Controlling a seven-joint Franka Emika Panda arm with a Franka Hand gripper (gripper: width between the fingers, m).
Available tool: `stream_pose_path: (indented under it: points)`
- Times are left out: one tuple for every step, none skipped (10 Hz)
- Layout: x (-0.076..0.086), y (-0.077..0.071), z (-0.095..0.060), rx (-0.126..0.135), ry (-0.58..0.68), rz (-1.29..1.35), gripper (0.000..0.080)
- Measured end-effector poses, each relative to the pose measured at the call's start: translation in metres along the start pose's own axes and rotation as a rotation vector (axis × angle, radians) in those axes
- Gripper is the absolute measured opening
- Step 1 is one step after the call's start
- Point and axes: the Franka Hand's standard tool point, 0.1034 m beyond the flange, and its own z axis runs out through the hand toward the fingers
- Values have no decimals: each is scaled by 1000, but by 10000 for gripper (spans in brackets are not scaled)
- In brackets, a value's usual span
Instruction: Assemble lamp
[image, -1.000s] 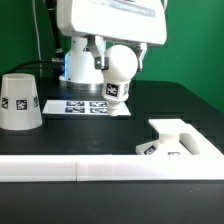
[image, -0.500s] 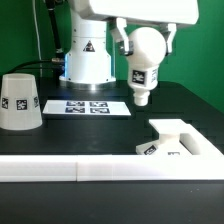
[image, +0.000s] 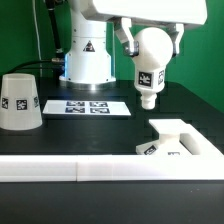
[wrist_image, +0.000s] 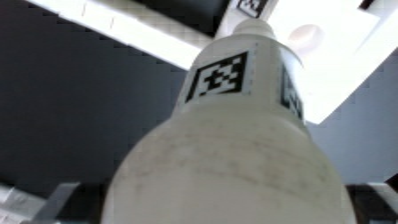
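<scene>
Over black desk (image: 60, 140), green backdrop (image: 20, 40) behind | tool (image: 149, 42) clamped on bulb (image: 151, 62) — neck down, airborne | black-white square tags on bulb, shade (image: 18, 100), base (image: 185, 140), marker board (image: 88, 106)

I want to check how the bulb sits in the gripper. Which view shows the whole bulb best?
The exterior view: the whole bulb shows there, neck pointing down, held between the fingers of the gripper. The wrist view gives only a close-up along the bulb's body and its tag, with the gripper's fingers barely in frame.
</scene>
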Motion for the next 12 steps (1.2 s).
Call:
stream_pose_path:
  points:
    - [-6, -10, 3, 21, -25, 33, 579]
    - [6, -12, 4, 25, -16, 29, 579]
    - [8, -13, 9, 23, -12, 27, 579]
    - [6, -15, 13, 26, -16, 27, 579]
    - [6, -20, 15, 29, -19, 28, 579]
    - [7, -24, 16, 32, -21, 27, 579]
    - [6, -27, 18, 35, -23, 27, 579]
    - [7, -32, 20, 38, -25, 23, 579]
    - [7, -35, 21, 40, -26, 17, 579]
    - [7, -38, 22, 42, -27, 14, 579]
    - [6, -39, 24, 44, -30, 12, 579]
    - [5, -40, 26, 45, -33, 12, 579]
